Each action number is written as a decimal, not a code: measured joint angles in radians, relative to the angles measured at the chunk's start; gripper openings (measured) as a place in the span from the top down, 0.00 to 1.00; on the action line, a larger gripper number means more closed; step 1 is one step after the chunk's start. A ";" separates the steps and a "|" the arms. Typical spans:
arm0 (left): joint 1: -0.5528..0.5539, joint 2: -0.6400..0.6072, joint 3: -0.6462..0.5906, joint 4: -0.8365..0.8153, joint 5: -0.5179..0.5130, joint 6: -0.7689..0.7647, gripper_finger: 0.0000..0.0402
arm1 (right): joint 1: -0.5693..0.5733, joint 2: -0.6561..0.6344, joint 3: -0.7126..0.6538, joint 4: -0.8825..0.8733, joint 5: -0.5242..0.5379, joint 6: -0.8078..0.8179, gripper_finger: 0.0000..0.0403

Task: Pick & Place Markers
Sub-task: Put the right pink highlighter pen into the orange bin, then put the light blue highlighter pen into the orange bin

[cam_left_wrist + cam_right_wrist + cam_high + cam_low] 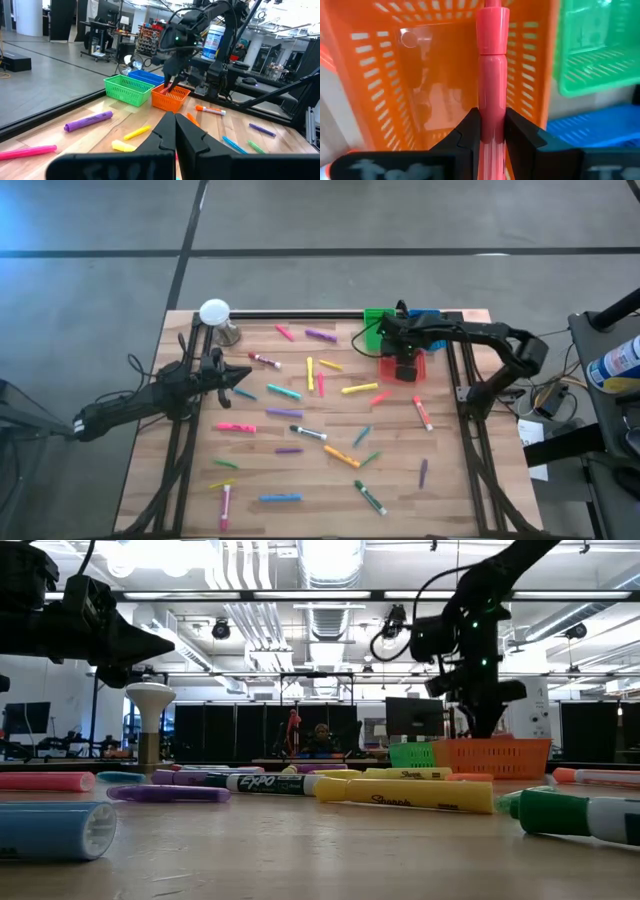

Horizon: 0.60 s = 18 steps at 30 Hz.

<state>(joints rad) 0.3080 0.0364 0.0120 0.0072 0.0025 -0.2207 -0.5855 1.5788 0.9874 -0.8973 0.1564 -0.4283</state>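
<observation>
The right gripper point(492, 131) hangs above the orange bin point(380, 65) at the table's far right, its fingers clamped on a pink marker point(491, 75) whose capped end points down into the basket. The green bin point(376, 320) and blue bin point(424, 317) sit just beside the orange one. The step in hand appears to be the drop: the marker is carried and lined up, not yet released. The next move likely calls for parting the fingers over the bin's middle so the pen falls clear of the walls. The left gripper point(175, 132) waits at the table's left, fingers pressed together and empty. Many markers point(300, 430) lie scattered across the wooden table point(460, 480).
</observation>
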 joint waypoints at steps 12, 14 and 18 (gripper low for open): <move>0.000 0.000 0.000 0.000 0.000 0.000 1.00 | -0.016 0.097 0.000 0.010 0.026 -0.050 0.74; 0.001 0.000 0.000 0.000 0.000 0.000 1.00 | -0.014 0.095 0.001 0.009 0.026 -0.045 0.71; 0.006 0.000 0.000 0.000 0.000 0.000 1.00 | -0.014 0.050 0.011 0.006 0.009 -0.018 0.68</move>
<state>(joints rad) 0.3141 0.0361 0.0120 0.0072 0.0025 -0.2207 -0.5995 1.6291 0.9983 -0.8916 0.1659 -0.4460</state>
